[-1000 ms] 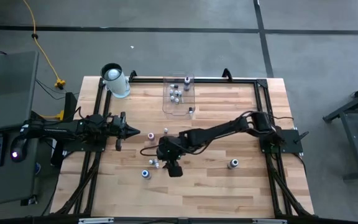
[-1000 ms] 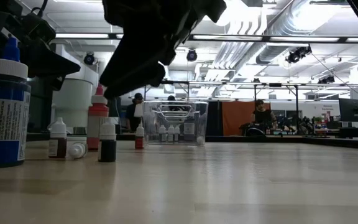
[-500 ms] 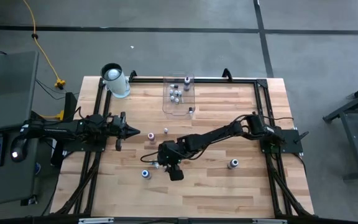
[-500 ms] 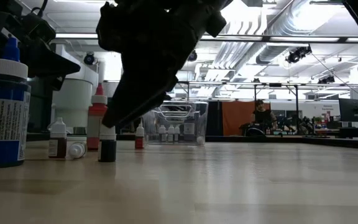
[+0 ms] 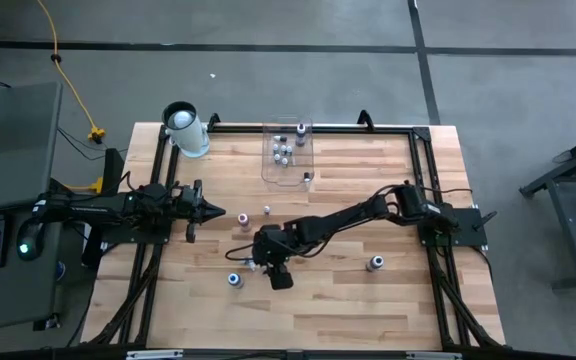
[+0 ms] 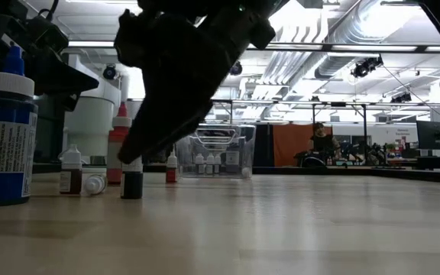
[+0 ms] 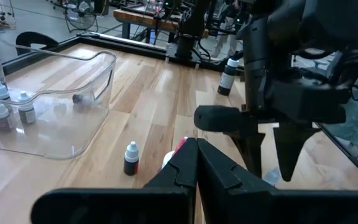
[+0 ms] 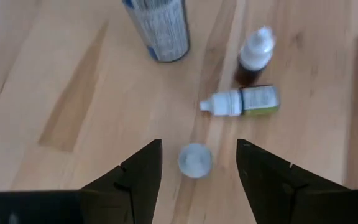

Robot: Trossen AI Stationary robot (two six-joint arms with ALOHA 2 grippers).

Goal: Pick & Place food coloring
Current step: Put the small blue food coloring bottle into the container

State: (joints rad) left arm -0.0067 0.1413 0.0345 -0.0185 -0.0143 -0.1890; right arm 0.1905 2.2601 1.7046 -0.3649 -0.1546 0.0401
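**Right gripper poised over a small upright bottle**

The right gripper (image 8: 194, 165) hung with its two fingers spread wide and empty, one on each side of a small food coloring bottle (image 8: 195, 160) that stood upright on the table (image 5: 368, 310) directly beneath it, seen cap-on from above. Nothing showed contact between fingers and bottle. Just beyond it lay a second bottle on its side (image 8: 241, 101), with a dark one standing (image 8: 253, 56) next to that and a larger blue-capped bottle (image 8: 157, 28) nearby. Farther off, a clear bin (image 5: 287, 155) near the table's far edge already held several bottles, and one more stood alone (image 5: 375, 263) toward the right side.

The left gripper (image 5: 213, 213) waited pinched shut at the table's left side, holding nothing.

The bottle looked light, rigid and smooth-sided, so likely to tip or squirt out of a loose pinch. The best hold seemed to be low across the body, fingers squarely opposed, rather than on the narrow cap.
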